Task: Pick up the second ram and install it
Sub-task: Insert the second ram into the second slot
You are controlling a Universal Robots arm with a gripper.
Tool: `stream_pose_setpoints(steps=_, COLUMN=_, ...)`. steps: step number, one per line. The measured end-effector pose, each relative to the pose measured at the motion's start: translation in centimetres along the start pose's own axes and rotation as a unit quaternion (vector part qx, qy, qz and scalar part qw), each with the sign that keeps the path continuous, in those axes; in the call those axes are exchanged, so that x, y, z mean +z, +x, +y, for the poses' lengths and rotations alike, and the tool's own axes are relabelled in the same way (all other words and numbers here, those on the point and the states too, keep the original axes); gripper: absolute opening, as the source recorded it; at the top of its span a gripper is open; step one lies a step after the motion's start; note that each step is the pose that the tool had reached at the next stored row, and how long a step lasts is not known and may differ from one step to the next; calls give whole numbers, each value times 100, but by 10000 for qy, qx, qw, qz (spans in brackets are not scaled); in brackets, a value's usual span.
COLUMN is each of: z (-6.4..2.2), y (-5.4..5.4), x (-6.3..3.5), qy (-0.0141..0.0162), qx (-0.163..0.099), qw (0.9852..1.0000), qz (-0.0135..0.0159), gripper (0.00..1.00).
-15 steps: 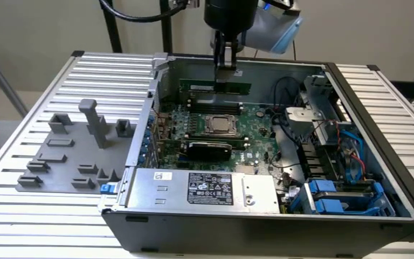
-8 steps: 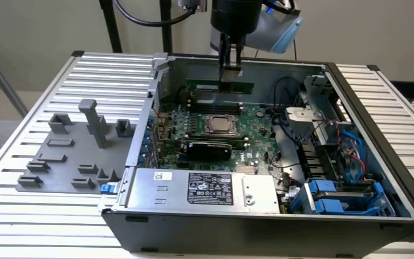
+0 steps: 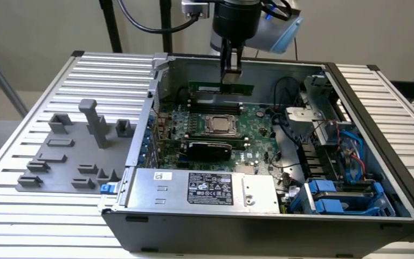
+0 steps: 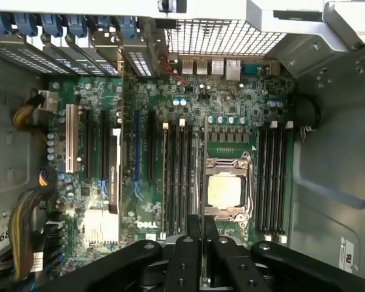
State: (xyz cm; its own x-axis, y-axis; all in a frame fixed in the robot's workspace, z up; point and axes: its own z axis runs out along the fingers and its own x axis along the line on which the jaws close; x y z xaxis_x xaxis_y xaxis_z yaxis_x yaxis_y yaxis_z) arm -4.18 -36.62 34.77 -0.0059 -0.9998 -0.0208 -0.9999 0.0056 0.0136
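The second ram (image 3: 207, 87) hangs clamped in the gripper (image 3: 230, 80).

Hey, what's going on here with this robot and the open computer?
A robot arm is working inside an open computer case. Its gripper is shut on the second ram, a green stick held on its long edge high above the board. The stick is not yet touching a slot. Grey holder blocks sit outside the case, on the exterior view's left.
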Motion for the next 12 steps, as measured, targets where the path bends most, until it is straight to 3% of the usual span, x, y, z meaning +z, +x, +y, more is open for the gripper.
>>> stream_pose_setpoints(steps=12, z=-3, y=0, x=10, qy=-1, qx=3, qw=10000, qz=0, gripper=0)
